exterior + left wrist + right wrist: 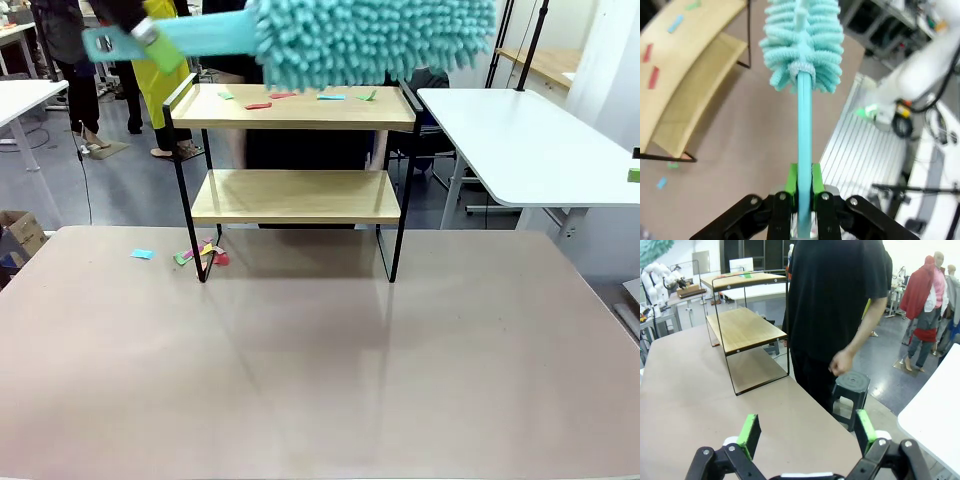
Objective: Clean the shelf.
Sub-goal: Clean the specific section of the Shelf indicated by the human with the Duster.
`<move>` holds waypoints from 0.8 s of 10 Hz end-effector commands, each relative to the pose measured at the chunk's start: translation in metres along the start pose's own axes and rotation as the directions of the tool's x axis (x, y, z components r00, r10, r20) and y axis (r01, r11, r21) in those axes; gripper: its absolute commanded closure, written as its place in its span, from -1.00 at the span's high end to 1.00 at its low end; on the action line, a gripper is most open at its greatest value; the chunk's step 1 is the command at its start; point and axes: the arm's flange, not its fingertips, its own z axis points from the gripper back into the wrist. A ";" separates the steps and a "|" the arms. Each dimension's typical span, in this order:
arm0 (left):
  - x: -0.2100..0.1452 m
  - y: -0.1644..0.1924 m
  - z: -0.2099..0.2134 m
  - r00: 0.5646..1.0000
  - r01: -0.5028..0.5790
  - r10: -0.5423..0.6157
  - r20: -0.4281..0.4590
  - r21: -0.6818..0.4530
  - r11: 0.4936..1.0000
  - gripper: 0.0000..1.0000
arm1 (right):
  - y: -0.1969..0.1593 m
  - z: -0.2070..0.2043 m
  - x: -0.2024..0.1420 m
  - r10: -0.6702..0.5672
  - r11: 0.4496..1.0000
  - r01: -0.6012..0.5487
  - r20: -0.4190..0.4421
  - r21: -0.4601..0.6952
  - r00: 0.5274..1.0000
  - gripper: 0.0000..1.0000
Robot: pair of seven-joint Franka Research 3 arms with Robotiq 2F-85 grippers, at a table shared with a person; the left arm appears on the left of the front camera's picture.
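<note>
The small two-step shelf [295, 195] of light wood boards and thin black legs stands at the far side of the brown table [320, 380]. Its long side runs left to right. Little coloured paper bits [258, 104] lie on its top board. A fluffy teal duster [370, 40] hangs above it, also sideways. The left gripper [804, 181] pinches its flat handle. The right gripper [807, 432] has its jaws spread wide, holding nothing.
</note>
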 end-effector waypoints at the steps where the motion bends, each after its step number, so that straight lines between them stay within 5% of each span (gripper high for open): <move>1: 0.034 -0.026 -0.001 0.992 -0.126 0.127 0.001 0.121 0.985 -0.74 | 0.000 -0.001 0.003 0.006 1.000 -0.006 0.004 0.000 1.000 1.00; 5: 0.097 -0.065 -0.034 0.918 -0.386 0.391 0.065 0.369 0.845 -0.74 | 0.000 -0.001 0.003 0.006 1.000 -0.006 0.004 0.000 1.000 1.00; 7: 0.131 -0.078 -0.070 0.863 -0.491 0.481 0.155 0.481 0.726 -0.74 | 0.000 -0.001 0.003 0.006 1.000 -0.006 0.004 0.000 1.000 1.00; 8: 0.149 -0.080 -0.089 0.853 -0.509 0.495 0.165 0.473 0.719 -0.74 | 0.000 -0.001 0.003 0.006 1.000 -0.006 0.004 0.000 1.000 1.00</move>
